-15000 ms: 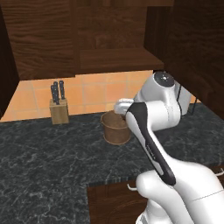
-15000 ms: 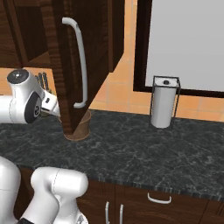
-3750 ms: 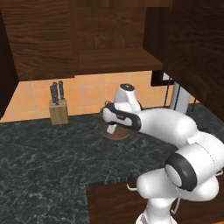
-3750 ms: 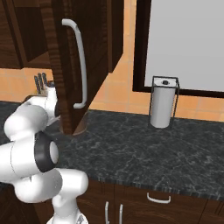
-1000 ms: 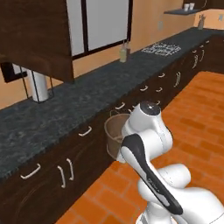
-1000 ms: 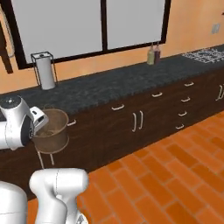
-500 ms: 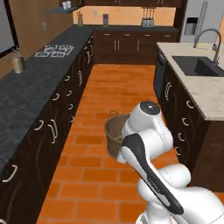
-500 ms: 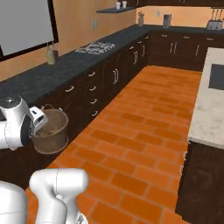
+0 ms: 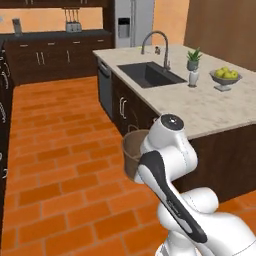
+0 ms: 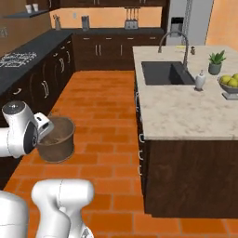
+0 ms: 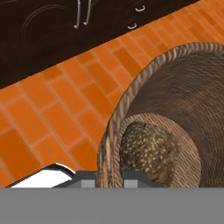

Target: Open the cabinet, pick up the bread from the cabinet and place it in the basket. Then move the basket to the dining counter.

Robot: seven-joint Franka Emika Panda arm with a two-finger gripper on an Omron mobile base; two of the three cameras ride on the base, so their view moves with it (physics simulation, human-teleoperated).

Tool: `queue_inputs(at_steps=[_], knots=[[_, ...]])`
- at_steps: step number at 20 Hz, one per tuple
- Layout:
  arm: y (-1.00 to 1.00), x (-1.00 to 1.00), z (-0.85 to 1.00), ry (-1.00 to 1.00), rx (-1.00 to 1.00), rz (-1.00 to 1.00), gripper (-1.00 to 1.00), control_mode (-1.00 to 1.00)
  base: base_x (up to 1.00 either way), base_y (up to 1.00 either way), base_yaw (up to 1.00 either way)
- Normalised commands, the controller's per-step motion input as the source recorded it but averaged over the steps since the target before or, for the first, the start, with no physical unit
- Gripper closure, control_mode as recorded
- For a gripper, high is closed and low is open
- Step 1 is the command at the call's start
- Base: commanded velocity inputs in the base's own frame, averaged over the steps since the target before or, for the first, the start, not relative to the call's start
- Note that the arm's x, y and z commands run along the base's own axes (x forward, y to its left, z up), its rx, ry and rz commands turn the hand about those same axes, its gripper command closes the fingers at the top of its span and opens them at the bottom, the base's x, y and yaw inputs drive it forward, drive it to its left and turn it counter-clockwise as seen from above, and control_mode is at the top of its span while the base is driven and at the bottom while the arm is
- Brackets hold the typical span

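The round brown woven basket (image 9: 131, 150) (image 10: 57, 139) hangs above the orange brick floor, close in front of my arm. My gripper (image 11: 109, 176) (image 10: 45, 128) is shut on the basket's near rim, one finger inside and one outside. The bread (image 11: 148, 151), a lumpy brown-tan lump, lies on the bottom of the basket (image 11: 188, 83). The dining counter (image 9: 200, 107) (image 10: 176, 111), light beige marble over dark wood, stands just right of the basket. The cabinet is out of view.
A sink with a curved faucet (image 9: 150, 74) (image 10: 166, 73), a small potted plant (image 9: 193, 59) and a grey fruit bowl (image 9: 224, 77) (image 10: 230, 86) sit on the island. Dark base cabinets (image 10: 37, 88) line the left wall. Open brick floor (image 9: 55, 150) runs between them.
The whole picture has swung round with the base: the long wall counter has moved to the left and the island has come in at the right. The basket stays in my grip.
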Motion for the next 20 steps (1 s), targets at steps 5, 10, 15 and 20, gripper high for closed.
queue_inputs(at_steps=[5, 10, 15, 20], knots=[[0.00, 0.00, 0.00, 0.00, 0.00, 0.00, 1.00, 1.00, 0.78, -0.83, -0.05], [0.00, 0.00, 0.00, 0.00, 0.00, 0.00, 1.00, 1.00, 0.95, 0.38, 0.00], [0.00, 0.00, 0.00, 0.00, 0.00, 0.00, 1.00, 1.00, 0.57, -0.23, 0.03], [0.00, 0.00, 0.00, 0.00, 0.00, 0.00, 1.00, 1.00, -0.27, -1.00, 0.02]])
